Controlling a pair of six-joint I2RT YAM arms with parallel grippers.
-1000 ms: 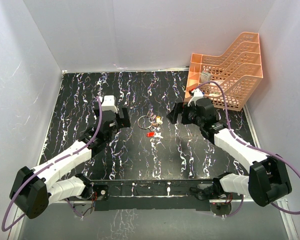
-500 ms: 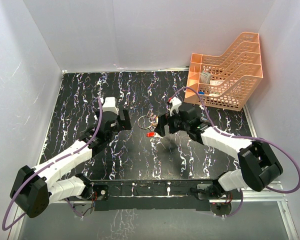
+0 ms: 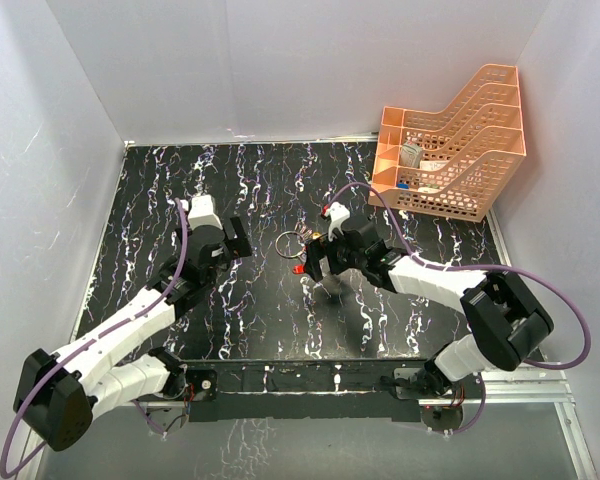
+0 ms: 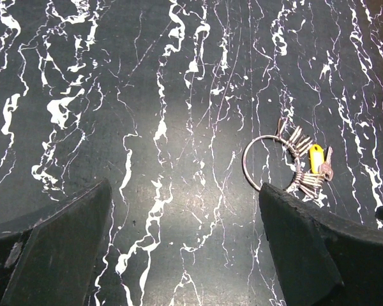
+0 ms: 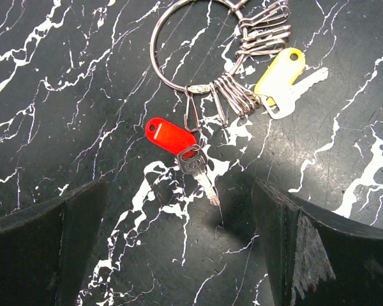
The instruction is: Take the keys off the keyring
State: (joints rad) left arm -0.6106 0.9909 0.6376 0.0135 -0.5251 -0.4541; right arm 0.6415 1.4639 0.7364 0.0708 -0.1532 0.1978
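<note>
Now that the right gripper (image 5: 179,248) has swung in from beside the orange tray (image 3: 460,150), it hangs wide open and empty over the surface (image 5: 83,140), the red key (image 5: 171,135) just ahead of it. Beyond lie the yellow key (image 5: 279,75) and the keyring (image 5: 152,44), both keys still clipped on. Farther off, the left gripper (image 3: 235,240), likewise open and empty, has drawn back.

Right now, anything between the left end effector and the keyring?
Nothing. In the left wrist view, only bare table lies between the open left end effector and the keyring. The top external view shows the same bare stretch.
</note>
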